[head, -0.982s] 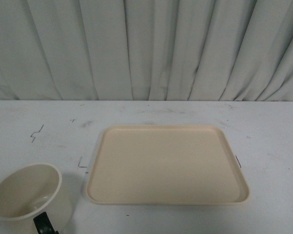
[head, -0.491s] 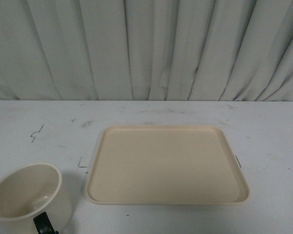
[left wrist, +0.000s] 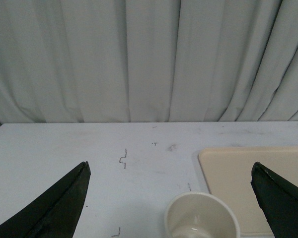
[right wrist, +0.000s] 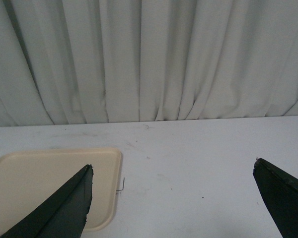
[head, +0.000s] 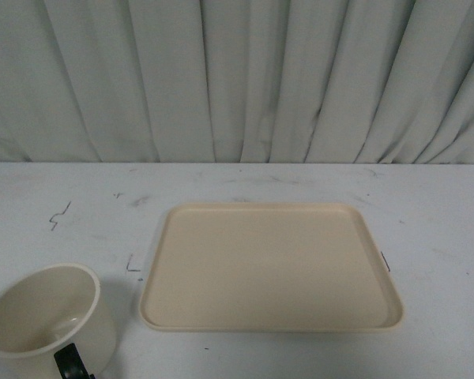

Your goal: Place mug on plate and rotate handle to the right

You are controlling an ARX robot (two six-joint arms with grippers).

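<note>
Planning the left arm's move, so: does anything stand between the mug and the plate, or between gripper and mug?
Nothing visible does. The mug stands left of the plate, only marked tabletop between them. The left gripper is open, the mug ahead of it with nothing between.

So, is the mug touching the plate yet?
Apart. The front view shows a strip of bare table between the mug and the left rim of the plate; the mug stands on the table.
</note>
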